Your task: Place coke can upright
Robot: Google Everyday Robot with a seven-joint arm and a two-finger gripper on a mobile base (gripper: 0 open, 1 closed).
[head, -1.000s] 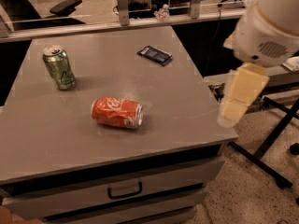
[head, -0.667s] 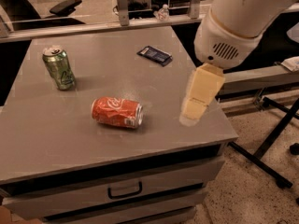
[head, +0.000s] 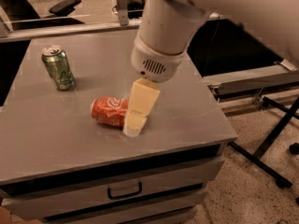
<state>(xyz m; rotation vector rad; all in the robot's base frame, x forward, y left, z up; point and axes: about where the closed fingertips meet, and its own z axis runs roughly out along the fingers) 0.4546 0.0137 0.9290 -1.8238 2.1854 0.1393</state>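
Note:
The coke can (head: 107, 111) is red-orange with white script and lies on its side near the middle of the grey table (head: 187, 120). My gripper (head: 133, 125) hangs from the big white arm (head: 163, 36) and points down. It is in front of the can's right end and hides it, with its tip well above the table top. I cannot tell whether it touches the can.
A green can (head: 58, 67) stands upright at the table's back left. A drawer with a handle (head: 124, 190) is below the front edge. Black stand legs (head: 271, 143) are on the floor to the right. An office chair (head: 63, 6) is behind the table.
The arm has swung left from beyond the table's right edge to over the table. The gripper now hangs in front of the coke can's right end. The cans have not moved.

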